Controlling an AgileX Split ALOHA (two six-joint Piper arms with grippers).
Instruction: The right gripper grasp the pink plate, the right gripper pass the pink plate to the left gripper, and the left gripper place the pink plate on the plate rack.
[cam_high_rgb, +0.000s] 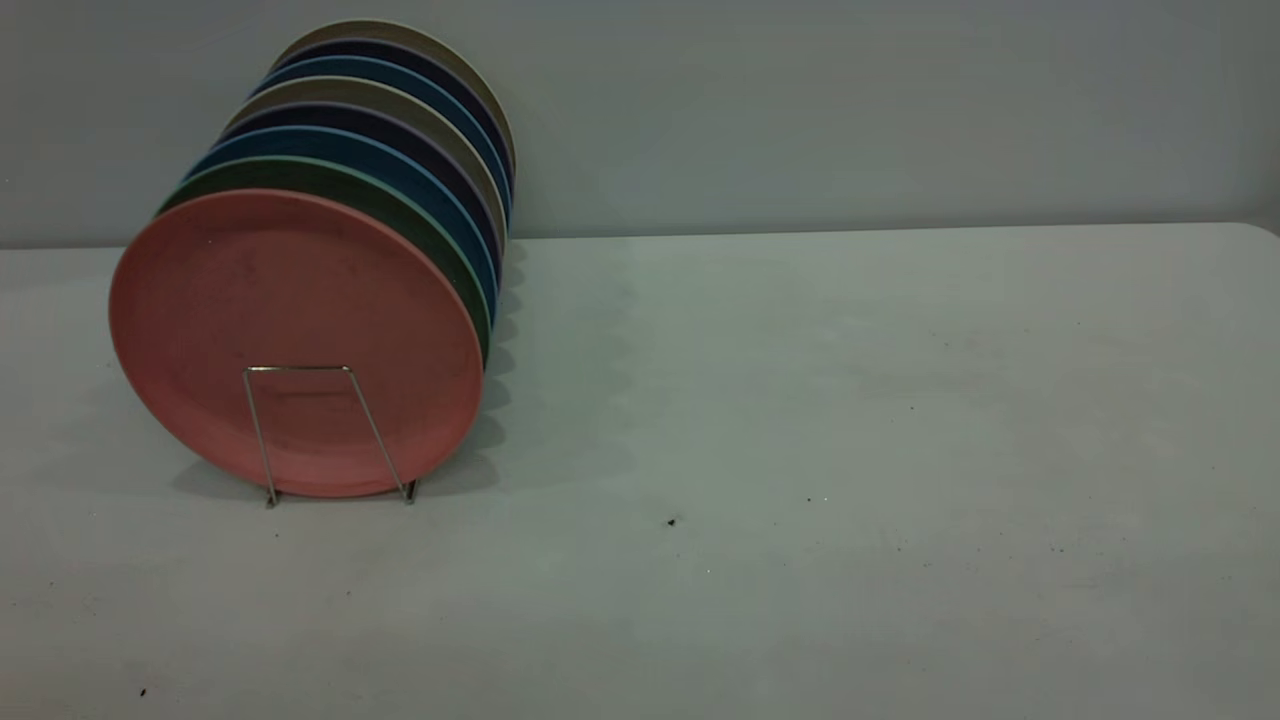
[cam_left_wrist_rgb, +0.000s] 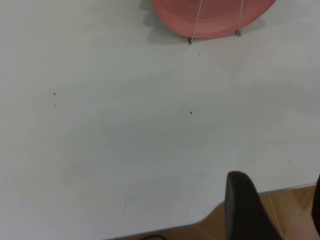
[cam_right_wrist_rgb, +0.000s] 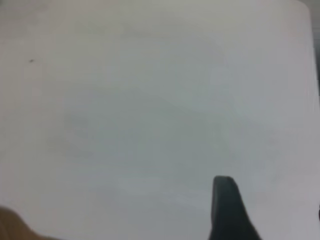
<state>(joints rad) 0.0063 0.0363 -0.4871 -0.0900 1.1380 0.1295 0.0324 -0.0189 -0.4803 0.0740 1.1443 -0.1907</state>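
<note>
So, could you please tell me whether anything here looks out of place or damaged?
Nothing stands out: the round salmon-pink plastic plate stands upright at the front of the thin silver wire rack; only dark specks dot the pale table.

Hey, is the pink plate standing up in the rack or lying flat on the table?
Standing up. The pink plate sits on edge at the front of the plate rack, leaning back slightly against the row of other plates, with a wire loop crossing its face.

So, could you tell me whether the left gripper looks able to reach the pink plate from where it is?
Probably yes: the left gripper sits back at the table edge, bare tabletop lies between, and the pink plate stands frontmost in the plate rack.
</note>
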